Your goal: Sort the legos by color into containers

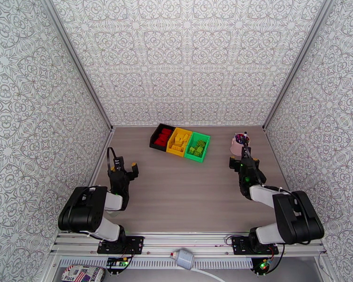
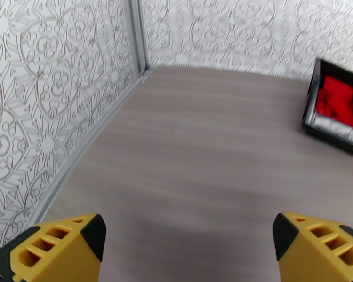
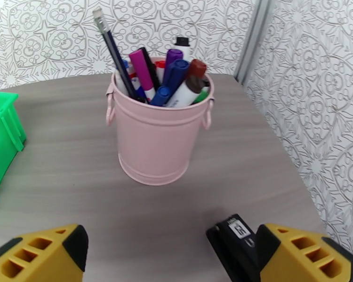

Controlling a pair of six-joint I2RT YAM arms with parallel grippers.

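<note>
Three containers stand in a row at the back middle of the table: a black bin, a yellow bin and a green bin. Red legos lie in the black one, yellow legos in the yellow one and green legos in the green one. My left gripper hovers open and empty at the left, well short of the bins. Its wrist view has the open gripper over bare table, with the black bin and red legos at the right edge. My right gripper is open and empty near the cup.
A pink cup full of pens and markers stands just ahead of my right gripper; the same cup sits right of the green bin. A small black labelled object lies by my right finger. Patterned walls enclose the table.
</note>
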